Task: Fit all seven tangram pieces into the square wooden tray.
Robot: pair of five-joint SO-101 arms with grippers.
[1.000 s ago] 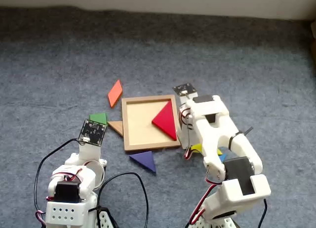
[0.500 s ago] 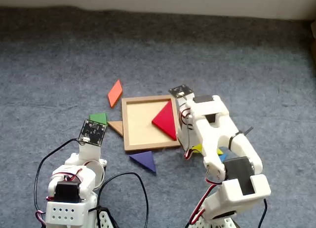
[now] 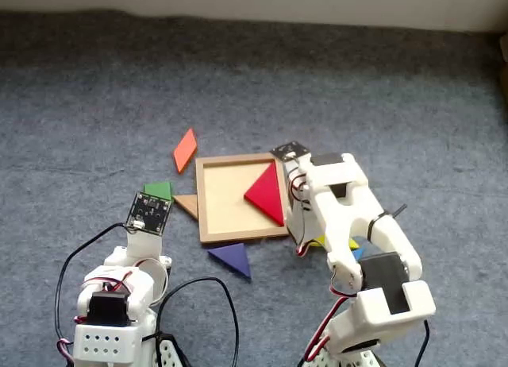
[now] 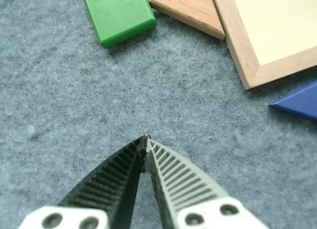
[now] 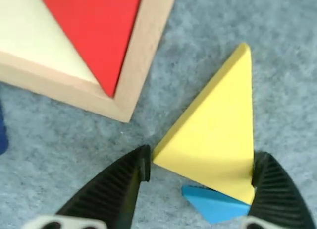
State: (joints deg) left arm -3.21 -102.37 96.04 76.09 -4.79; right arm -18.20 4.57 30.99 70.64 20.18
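A square wooden tray [image 3: 201,200] is seen near the middle of the grey-covered table [image 3: 357,89], with a red triangle [image 3: 267,194] laid flat inside it against its right rim. Just right of the tray's near right corner, a yellow triangle [image 5: 218,140] is straddled by the right fingers [image 5: 124,184], which are spread to either side of it; a blue piece [image 5: 213,204] is found touching its near edge. The left fingers [image 4: 136,157] are pressed together over bare table, near a green square [image 4: 119,13] and a wooden triangle [image 4: 190,11] beside the tray's left rim. An orange piece [image 3: 185,149] is placed off the far left corner, and a dark blue triangle [image 3: 232,258] just near the tray.
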